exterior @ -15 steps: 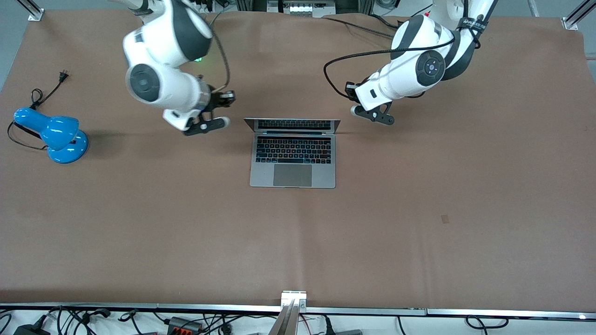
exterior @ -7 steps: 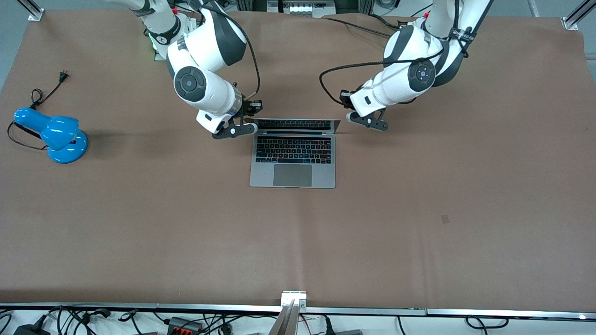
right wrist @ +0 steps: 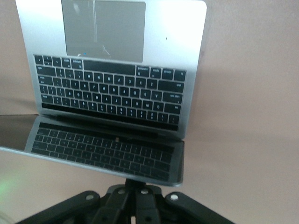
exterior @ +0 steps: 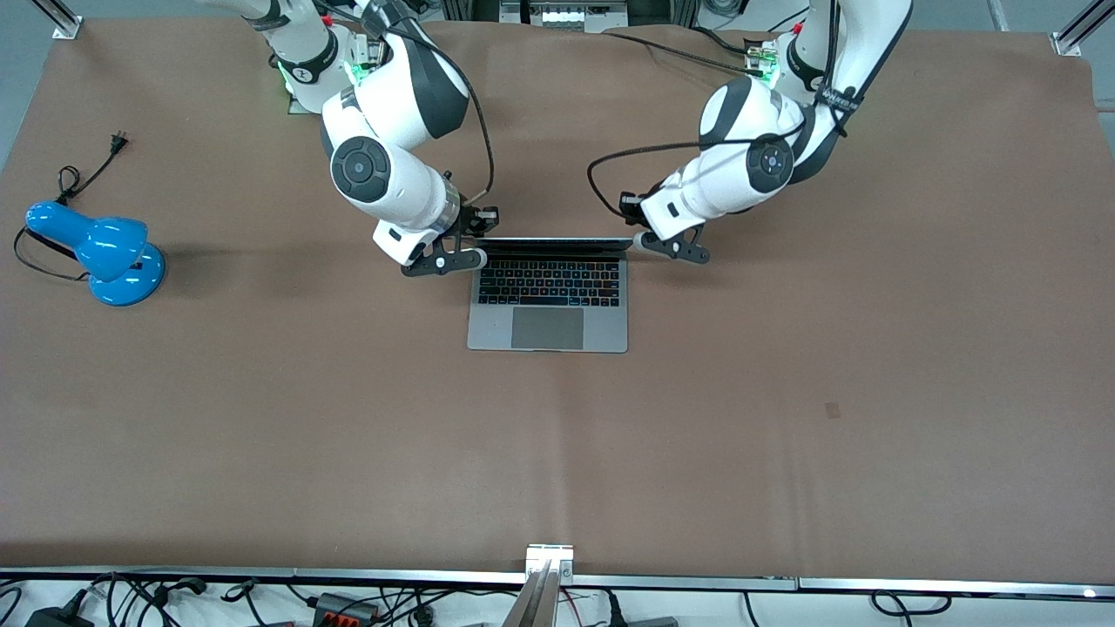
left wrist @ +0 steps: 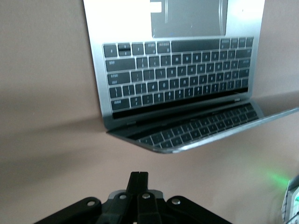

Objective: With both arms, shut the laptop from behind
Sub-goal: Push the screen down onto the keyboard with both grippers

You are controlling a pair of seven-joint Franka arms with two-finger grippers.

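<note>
Right gripper (exterior: 470, 258), with its fingers drawn together, is hanging low on the robots' side of the laptop (exterior: 547, 300), its pale tip sitting right at the lid corner toward the right arm's end of the worktop (exterior: 784, 392). In the right wrist view the top edge of the lid (exterior: 553, 244) is lying just in front of the closed fingers, and whether they are touching it cannot be told. Left gripper (exterior: 645, 244), likewise closed on nothing, is hanging at the other lid corner, toward the left arm's end; in the left wrist view a strip of bare worktop is showing between its fingers and the lid edge, so it is sitting just beside the lid rather than against it. Between the two grippers the laptop is standing open, its lid tilting forward over the keyboard and mirroring the keys, its base lying flat and square with the trackpad edge nearest the front camera. Bare brown worktop is spreading wide around the base on every side, giving the lid free room to swing down. Well apart from the right gripper, toward the right arm's end, a blue desk lamp (exterior: 96, 252) is resting with its cord trailing loose.
</note>
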